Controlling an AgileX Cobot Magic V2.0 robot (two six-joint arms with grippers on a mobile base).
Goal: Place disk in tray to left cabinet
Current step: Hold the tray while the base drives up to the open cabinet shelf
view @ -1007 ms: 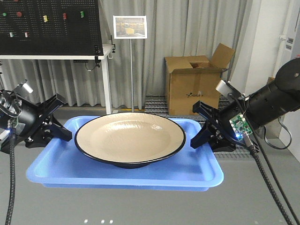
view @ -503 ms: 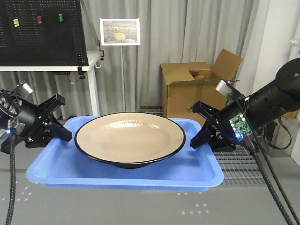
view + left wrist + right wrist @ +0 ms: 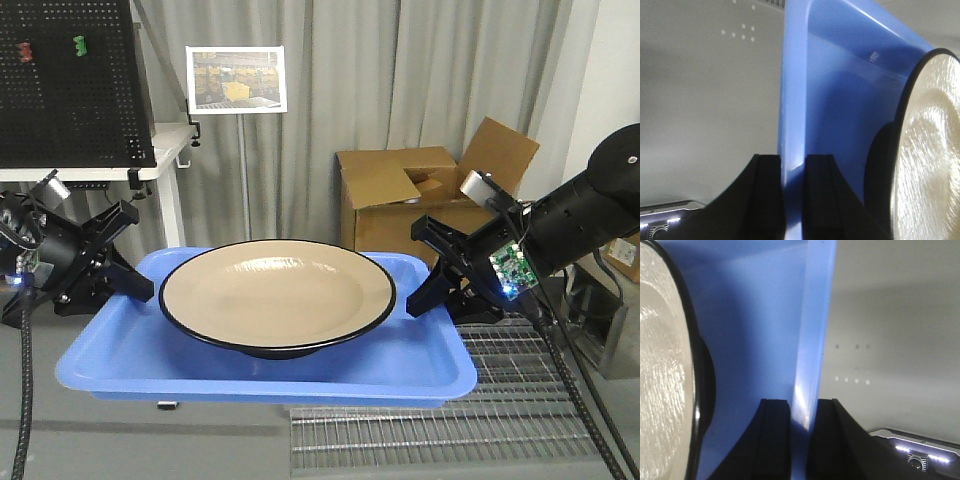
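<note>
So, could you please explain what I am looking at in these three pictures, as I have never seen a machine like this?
It is a mobile robot with two arms, each ending in a black two-fingered hand. The wide picture looks forward from the robot: its left hand and right hand each pinch one end of a blue tray, holding it above the floor. On the tray rests a tan disk with a black rim. Behind stand an open cardboard box and a black pegboard. The other two pictures come from cameras on the wrists: each looks along its own fingers, closed on either side of the tray's rim, with the disk's edge at the side. The cabinet is not in view.
</note>
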